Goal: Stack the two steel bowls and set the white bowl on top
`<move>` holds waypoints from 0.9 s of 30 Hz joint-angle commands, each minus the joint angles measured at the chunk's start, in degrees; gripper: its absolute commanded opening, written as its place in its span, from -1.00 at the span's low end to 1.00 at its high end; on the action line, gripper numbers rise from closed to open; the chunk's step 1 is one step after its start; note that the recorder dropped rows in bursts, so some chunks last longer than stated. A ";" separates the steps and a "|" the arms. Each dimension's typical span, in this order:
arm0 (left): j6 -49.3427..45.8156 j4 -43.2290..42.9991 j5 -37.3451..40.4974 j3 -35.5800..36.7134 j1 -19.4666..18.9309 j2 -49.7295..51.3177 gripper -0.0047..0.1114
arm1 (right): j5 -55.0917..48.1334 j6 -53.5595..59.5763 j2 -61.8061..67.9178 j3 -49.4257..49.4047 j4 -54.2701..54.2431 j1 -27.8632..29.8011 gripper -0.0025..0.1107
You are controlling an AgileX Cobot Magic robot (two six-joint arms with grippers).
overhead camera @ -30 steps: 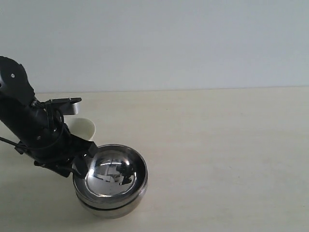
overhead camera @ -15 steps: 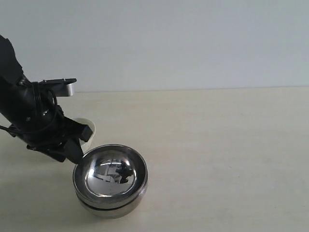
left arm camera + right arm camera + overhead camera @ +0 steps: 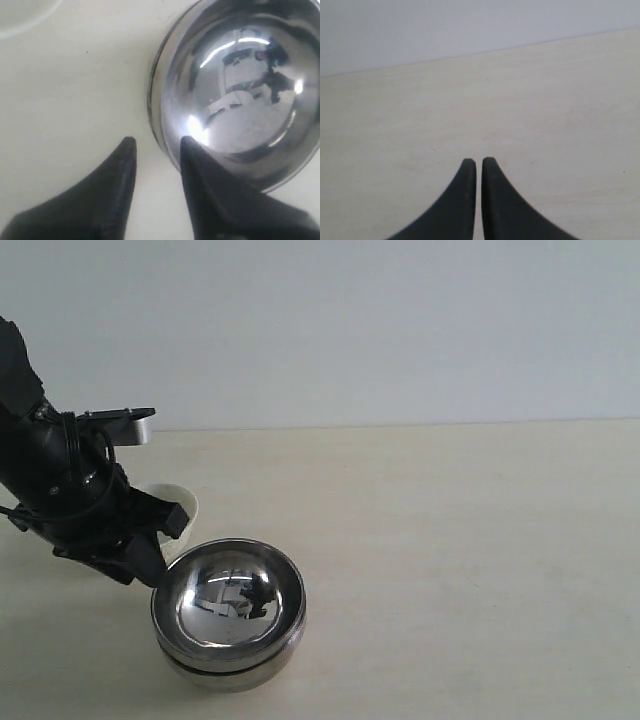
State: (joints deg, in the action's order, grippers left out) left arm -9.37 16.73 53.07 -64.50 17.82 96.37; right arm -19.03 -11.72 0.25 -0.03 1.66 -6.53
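Steel bowls [image 3: 228,605] sit stacked; left hand [image 3: 156,143], jaws apart, just beside their rim.

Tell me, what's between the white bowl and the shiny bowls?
Bare table between the white bowl and the steel bowls, seen in the left wrist view.

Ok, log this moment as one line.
steel bowls: stacked | white bowl: on table | left tool: open, empty | right tool: shut

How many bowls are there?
3. The top metal bowl sits nested in the bottom metal bowl, front left; the white bowl is behind them, partly hidden by the arm.
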 commanded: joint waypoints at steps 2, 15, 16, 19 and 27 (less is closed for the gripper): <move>-0.87 2.34 -1.05 0.09 -0.02 -0.02 -0.19 | 0.55 0.14 -0.25 0.03 0.44 0.23 -0.96; -0.50 2.47 -3.82 0.09 -0.02 3.27 -0.19 | 0.55 0.14 -0.25 0.03 0.44 0.23 -0.96; -0.50 2.59 -3.95 0.09 -0.02 3.30 -0.19 | 0.55 0.14 -0.25 0.03 0.44 0.23 -0.96; -0.50 2.59 -4.07 0.09 -0.02 3.40 -0.20 | 0.55 0.14 -0.25 0.03 0.44 0.23 -0.96; -0.50 2.35 -4.07 0.45 -0.02 5.41 -0.52 | 0.55 0.14 -0.25 0.03 0.44 0.23 -0.96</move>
State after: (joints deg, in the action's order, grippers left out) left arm -9.77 18.86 49.45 -64.37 17.82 100.81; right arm -19.03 -11.72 0.25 -0.03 1.66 -6.53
